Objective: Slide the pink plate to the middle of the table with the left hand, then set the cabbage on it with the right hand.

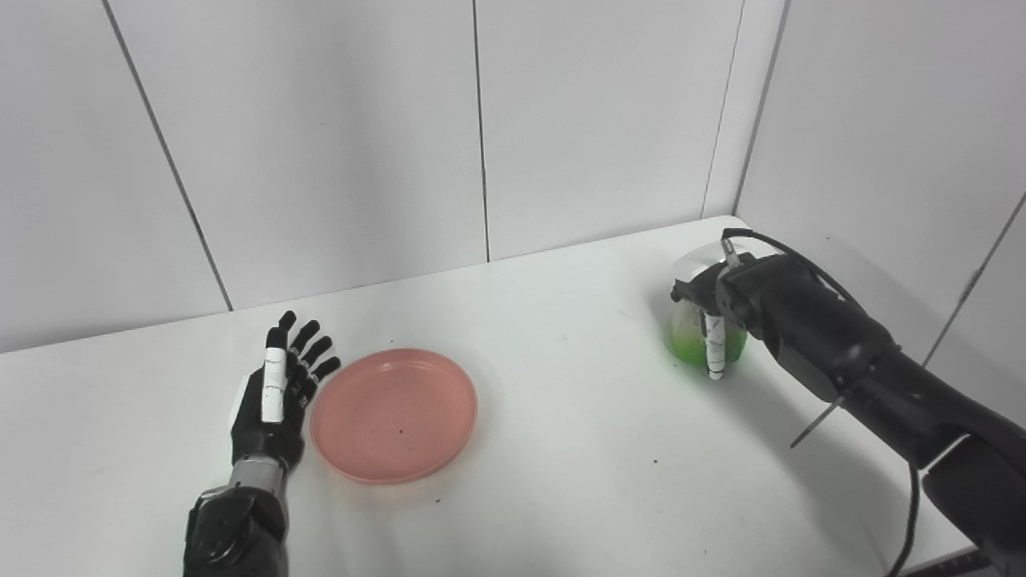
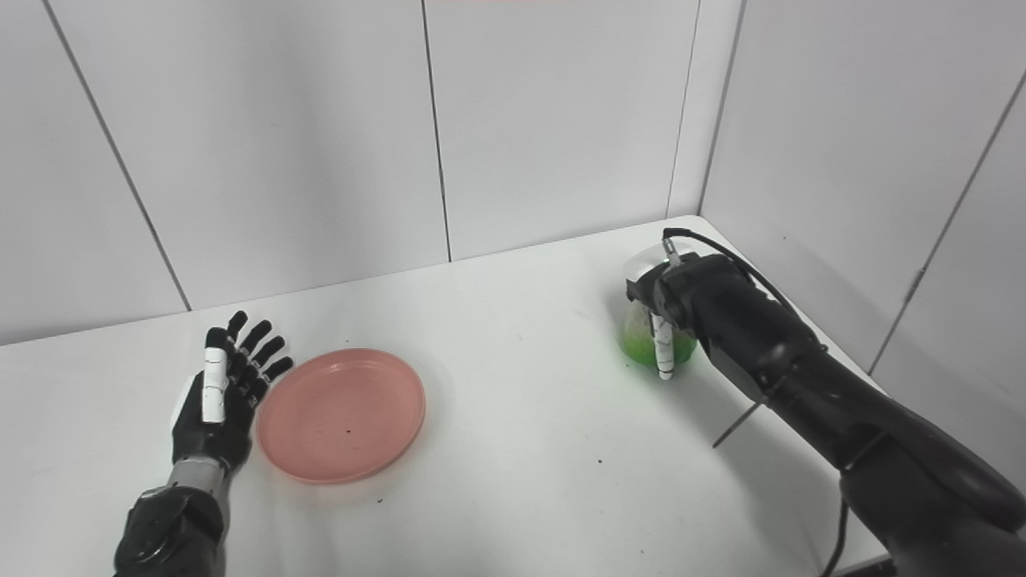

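My left hand [image 1: 272, 393] is nearest the camera, low on the left of the table [image 1: 577, 449], upright on its edge with fingers spread and straight, holding nothing. Its palm side is just beside the left rim of the plate [image 1: 394, 413]; I can't tell if it touches. The plate lies a little left of the table's middle, empty, flat.

Key relation now: the cabbage [image 1: 693, 340] is far right, near the back corner, well apart from the plate. My right hand [image 1: 717, 316] sits over it, fingers curled down around it, one white-tipped finger down its front. Looks like a grasp, but I can't tell whether the cabbage is off the table. The right hand is clearly the nearer one to it; the left is out of reach. The plate lies to the left and nearer me from the cabbage, so the carry goes that way. No clear long axis on the cabbage, mostly hidden by the hand.

The right eye view shows a bit more green under my right hand [image 2: 669, 308]; the left eye view shows the plate closer to centre.
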